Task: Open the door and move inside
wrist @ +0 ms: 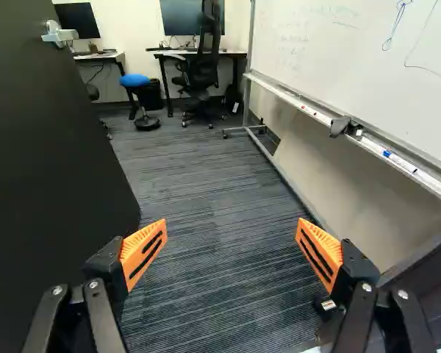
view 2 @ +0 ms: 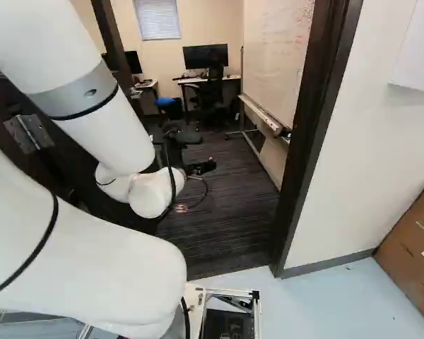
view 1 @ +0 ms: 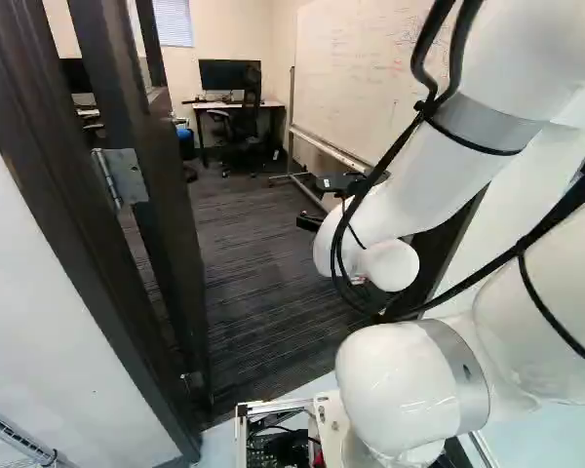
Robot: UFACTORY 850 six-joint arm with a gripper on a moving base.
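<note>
Well, one door [wrist: 51,169] open, jaws spread wide; one whiteboard [wrist: 338,66], two monitors [wrist: 180,20].

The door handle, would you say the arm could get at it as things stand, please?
Probably not without driving forward: the handle sits far along the open door, well ahead of the open pincer, though nothing visible blocks the way.

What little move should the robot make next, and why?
Probably roll slowly ahead: the door stands open, its handle is well away from the open gripper, and carpet stretches ahead between door and whiteboard.
</note>
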